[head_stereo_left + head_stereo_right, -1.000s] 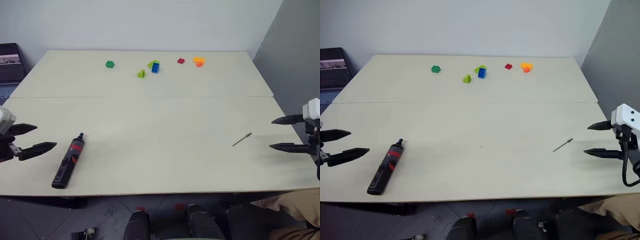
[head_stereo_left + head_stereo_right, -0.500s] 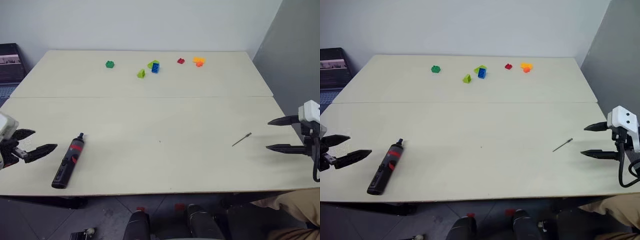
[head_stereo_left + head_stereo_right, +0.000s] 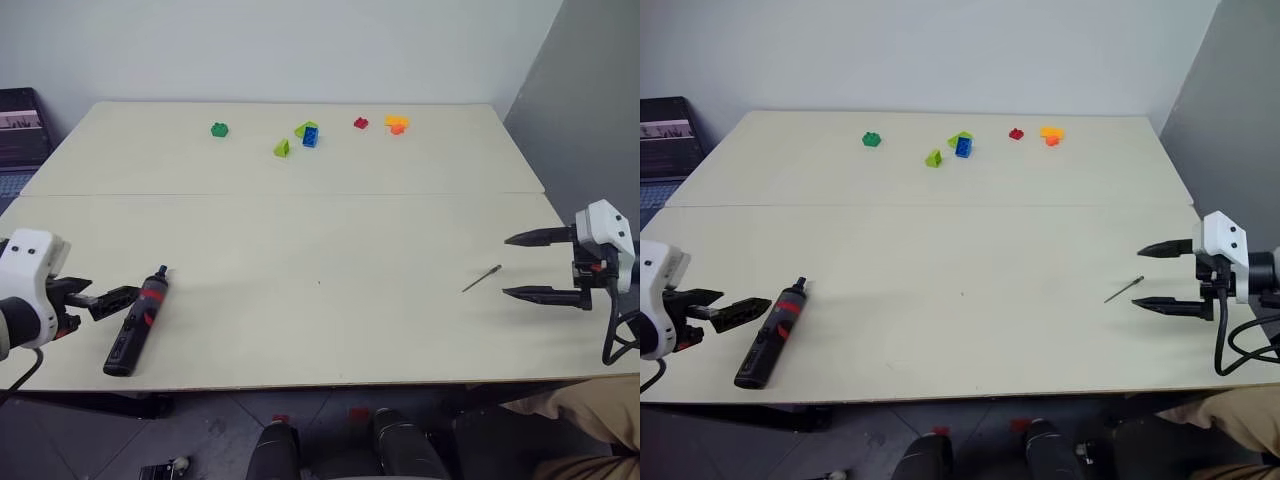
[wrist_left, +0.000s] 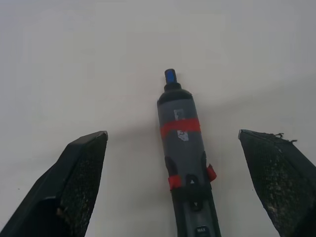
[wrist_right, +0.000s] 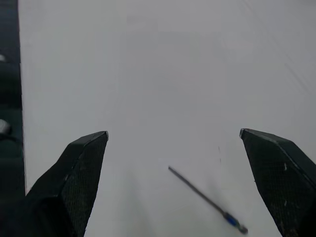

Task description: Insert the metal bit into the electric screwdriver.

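I am looking at the electric screwdriver point(image 3: 137, 322), which is lying flat near the front left edge of the table point(image 3: 320, 240), with its thin nose pointing away from me and a little to the right. In the left wrist view it is sitting between my two left fingers, and nothing is touching it. My left gripper point(image 3: 103, 299) is hanging just beside the tool on its left, with its jaws spread wide and nothing in them; the fingertips are still a little way above and short of the tool's body, not touching it. The metal bit point(image 3: 481, 279) is lying far over on the right side of the table, well apart from the screwdriver, and it is slanting, with its far end pointing up and to the right. My right gripper point(image 3: 522, 265) is moving in from just to the right of the bit, pointing left at it, with its jaws wide and empty. In the right wrist view the bit point(image 5: 205, 200) is lying on the table between the two black fingers point(image 5: 74, 182), and a small blue mark is showing near one end. At the far side of the table some little toy blocks are sitting in a loose row: a green one point(image 3: 219, 129), a lime one point(image 3: 282, 148), a blue one point(image 3: 311, 136), a red one point(image 3: 361, 123) and an orange one point(image 3: 398, 124). A laptop point(image 3: 22, 115) is sitting off the table's far left corner.
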